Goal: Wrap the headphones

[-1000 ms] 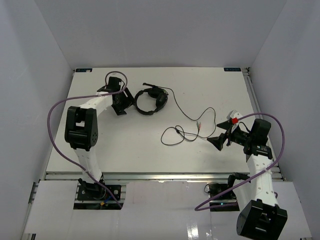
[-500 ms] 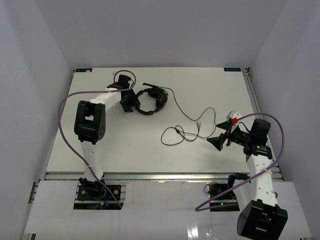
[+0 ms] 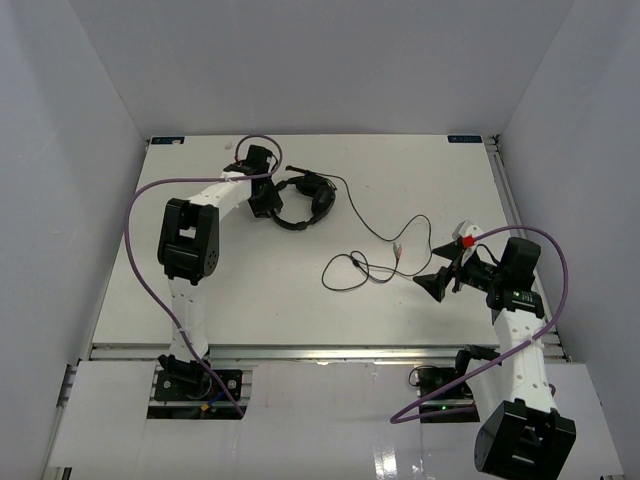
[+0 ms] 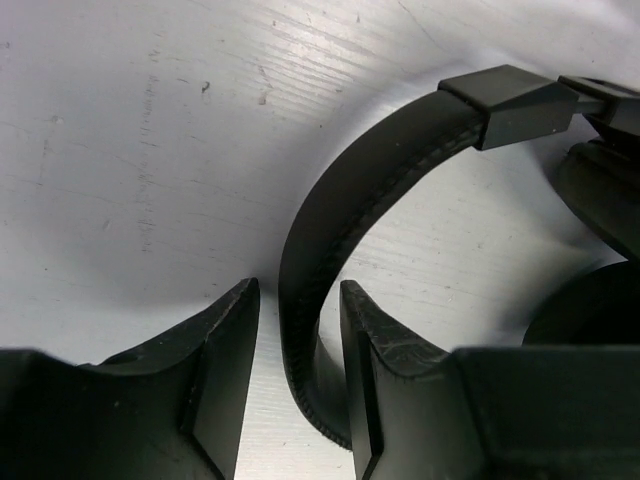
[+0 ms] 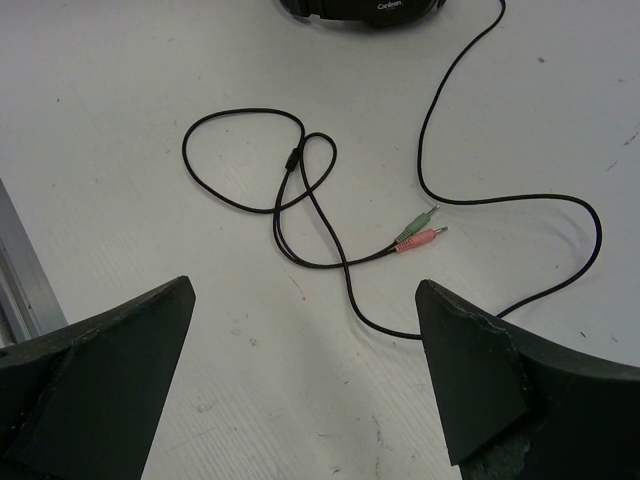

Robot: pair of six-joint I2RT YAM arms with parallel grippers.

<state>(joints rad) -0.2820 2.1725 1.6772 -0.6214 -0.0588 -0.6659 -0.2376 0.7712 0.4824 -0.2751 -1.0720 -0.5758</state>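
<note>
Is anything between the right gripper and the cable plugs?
Nothing foreign is visible. Only bare table and a strand of the cable itself lie between the open right gripper and the green and pink plugs.

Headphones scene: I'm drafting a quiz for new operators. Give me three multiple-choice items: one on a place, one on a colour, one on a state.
1. Where on the table do the headphones lie?
A) near right corner
B) far left part
C) middle of the near edge

2. What colours are the two plugs on the cable?
A) green and pink
B) blue and yellow
C) both black

3. How is the right end effector?
A) shut on a plug
B) shut on the headband
C) open, holding nothing

Answers:
1 B: they lie far left, at the left end effector.
2 A: the right wrist view shows one green, one pink.
3 C: its fingers stand wide apart above the cable.
</note>
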